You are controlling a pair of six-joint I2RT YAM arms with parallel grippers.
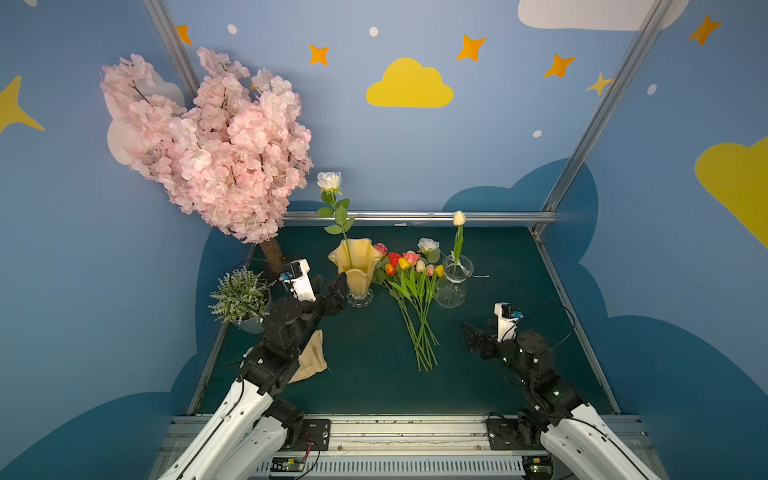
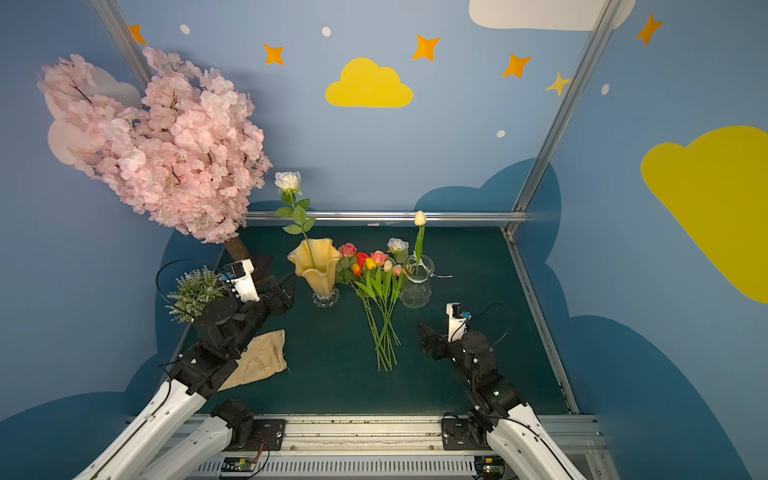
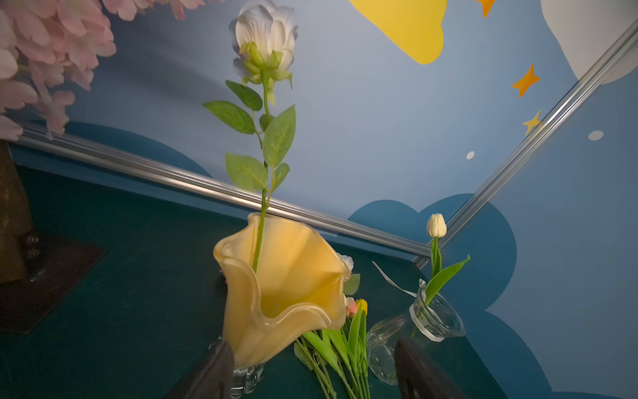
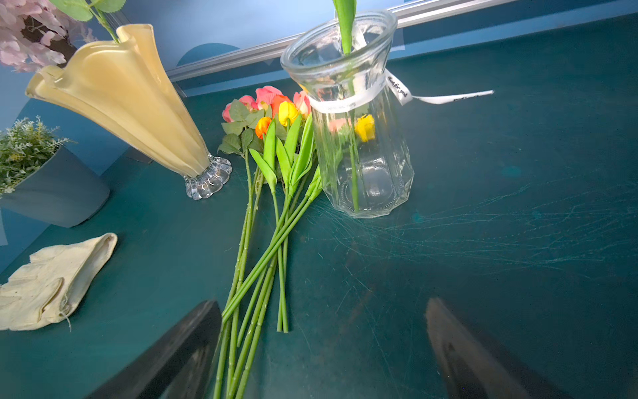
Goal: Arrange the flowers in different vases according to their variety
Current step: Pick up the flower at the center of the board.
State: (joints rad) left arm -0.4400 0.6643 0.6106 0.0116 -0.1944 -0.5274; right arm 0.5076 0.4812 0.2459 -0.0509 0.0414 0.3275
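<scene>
A dark green surface [image 1: 374, 386] sits inside blue walls painted with clouds and stars.

The left jaws stand apart and empty, just left of the amber vase [image 1: 356, 266]. In the left wrist view the vase's glass foot shows low between the two fingers, touching neither as far as can be seen. A white rose [image 1: 329, 181] stands upright in that vase. The right jaws are spread wide and empty, low at the right of a top view, well below the glass vase [image 1: 455, 282], which holds one cream tulip [image 1: 459, 217].

Between the vases lies the loose bunch [image 1: 415, 299] of roses and tulips, flat on the surface. Its long axis runs up and down the frame, with blooms toward the top and cut stem ends fanned toward the bottom. Those ends lie just left of the right jaws. In the right wrist view they run past the fingers [image 4: 193, 338] at the lower left. The right arm looks the nearer one for a stem-end pick, closing across the stems. The stems overlap, so singling out one flower looks fiddly.

A cloth [image 1: 311, 357] lies by the left arm.
</scene>
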